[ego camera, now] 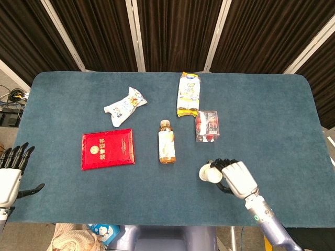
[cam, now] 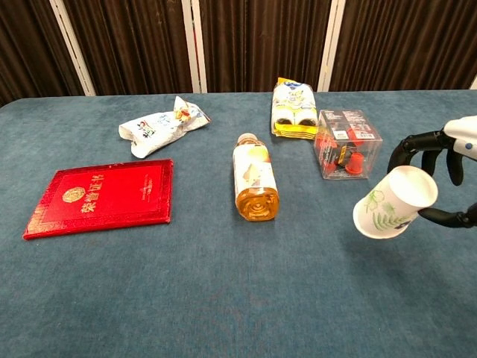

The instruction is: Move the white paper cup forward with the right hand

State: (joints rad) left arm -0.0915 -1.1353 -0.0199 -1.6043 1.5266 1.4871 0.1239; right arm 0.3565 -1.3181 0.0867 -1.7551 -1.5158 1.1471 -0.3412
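Head view: left hand [ego camera: 9,180] sits off the table's left edge, fingers spread, holding nothing. On the blue table [ego camera: 63,104], left to right: red booklet [ego camera: 107,148] lying flat, white snack bag [ego camera: 124,106] behind it, amber drink bottle [ego camera: 166,142] on its side with cap pointing to the far edge and liquid inside, yellow packet [ego camera: 189,93] lying lengthwise toward the far edge, clear plastic box [ego camera: 208,125] with red and dark items inside; can't tell what they are.

White paper cup [cam: 394,202] is in the right hand [ego camera: 236,178], fingers wrapped around its upper part near the base. In the chest view it's clear of the cloth and tilted: closed base up and to the right, open mouth down-left, long axis on a diagonal. Green leaf print on the wall. Inside of the cup isn't visible from either camera.

Cup sits right of the bottle and on the near side of the clear box. Right of the hand the cloth is bare all the way to the table's right edge. The near-left corner, in front of the booklet, is bare too.
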